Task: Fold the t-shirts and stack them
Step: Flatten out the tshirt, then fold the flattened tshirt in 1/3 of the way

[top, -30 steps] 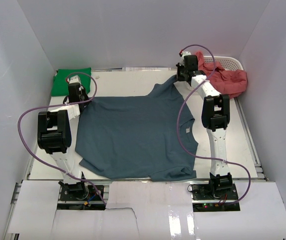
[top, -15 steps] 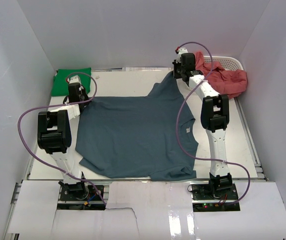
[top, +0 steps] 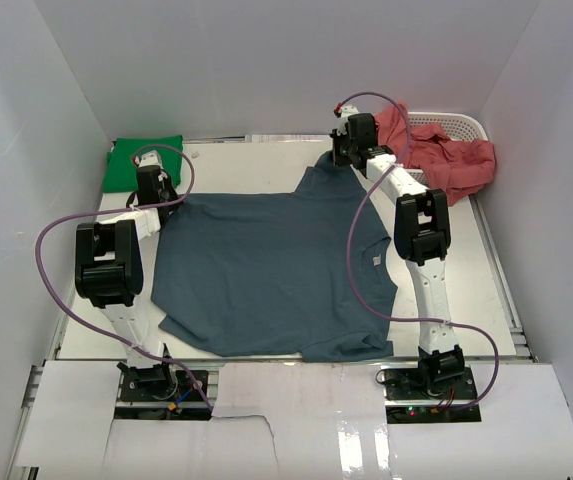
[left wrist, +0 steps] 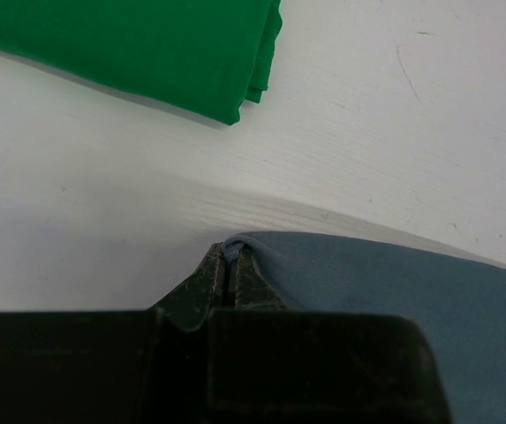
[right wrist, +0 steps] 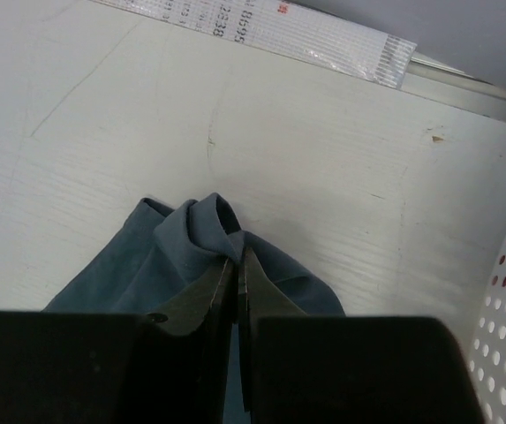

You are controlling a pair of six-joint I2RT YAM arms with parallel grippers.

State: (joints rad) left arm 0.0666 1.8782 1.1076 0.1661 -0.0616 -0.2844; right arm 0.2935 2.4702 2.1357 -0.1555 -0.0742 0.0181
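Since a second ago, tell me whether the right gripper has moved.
Yes. The right gripper, shut on the slate blue t-shirt, has shifted left in the top view, away from the white basket.

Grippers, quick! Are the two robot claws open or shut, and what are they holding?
Left gripper: shut on the blue t-shirt, pinching its edge.
Right gripper: shut on the blue t-shirt, pinching a bunched corner.

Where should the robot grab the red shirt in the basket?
Probably a raised fold of the red shirt, coming from above: it lies crumpled, spilling over the rim of the white basket, so bunched cloth sticks up to pinch.
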